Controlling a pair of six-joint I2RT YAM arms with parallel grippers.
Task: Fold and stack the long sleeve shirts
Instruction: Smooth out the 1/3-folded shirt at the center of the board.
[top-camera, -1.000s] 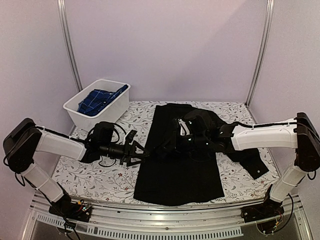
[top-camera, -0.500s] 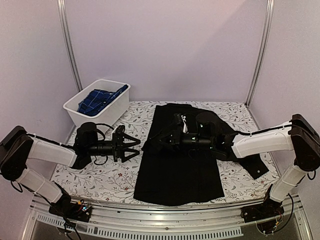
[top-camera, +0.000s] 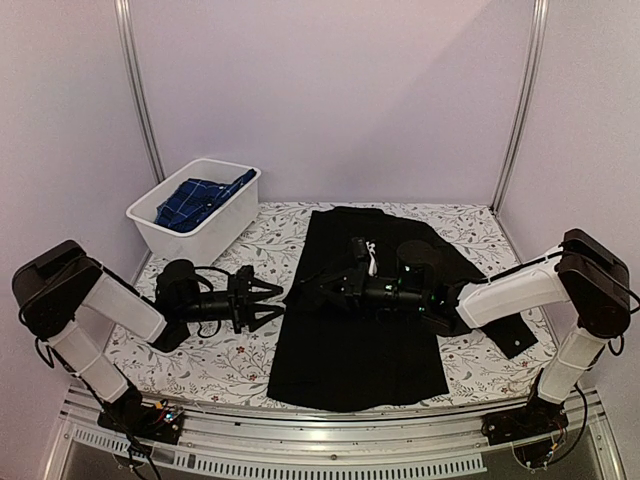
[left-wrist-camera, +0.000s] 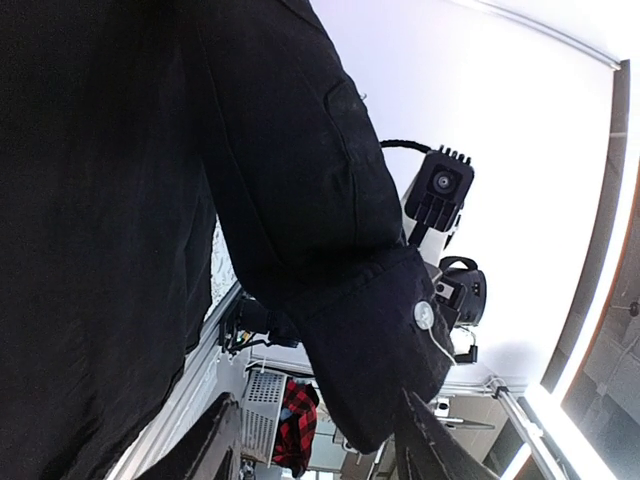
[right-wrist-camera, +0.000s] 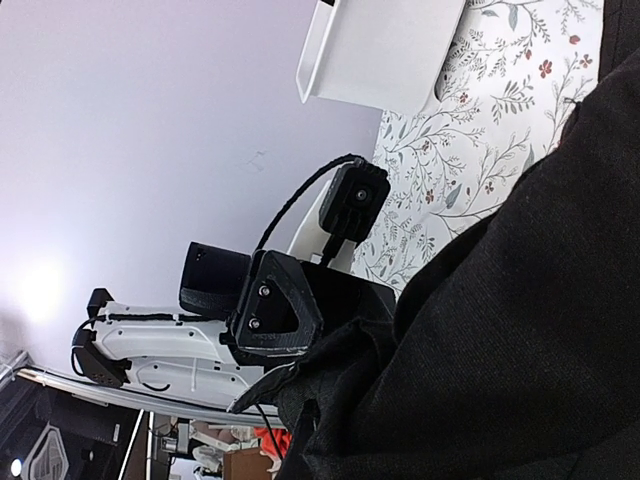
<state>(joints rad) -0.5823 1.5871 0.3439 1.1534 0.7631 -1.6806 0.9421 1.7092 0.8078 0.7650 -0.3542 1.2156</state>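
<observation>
The black long sleeve shirt (top-camera: 360, 330) lies flat on the table's middle, collar to the back. My right gripper (top-camera: 303, 290) is shut on its sleeve cuff (left-wrist-camera: 380, 350), held out over the shirt's left edge; in the right wrist view black cloth (right-wrist-camera: 520, 330) hides most of my right gripper (right-wrist-camera: 305, 435). The cuff shows a pale button (left-wrist-camera: 424, 315). My left gripper (top-camera: 268, 303) faces it from the left, jaws open, the cuff's end hanging between its fingertips (left-wrist-camera: 430, 445). The blue plaid shirt (top-camera: 195, 200) lies bunched in the white tub (top-camera: 215, 228).
The tub stands at the table's back left. The black shirt's other sleeve (top-camera: 505, 325) trails toward the right edge. The floral tablecloth (top-camera: 200, 350) shows bare to the left of the shirt. Metal posts (top-camera: 140, 90) rise at the back corners.
My right gripper has raised the sleeve cuff a little near the shirt's left edge. The left gripper drew back, then came forward again, and its jaws narrowed somewhat.
</observation>
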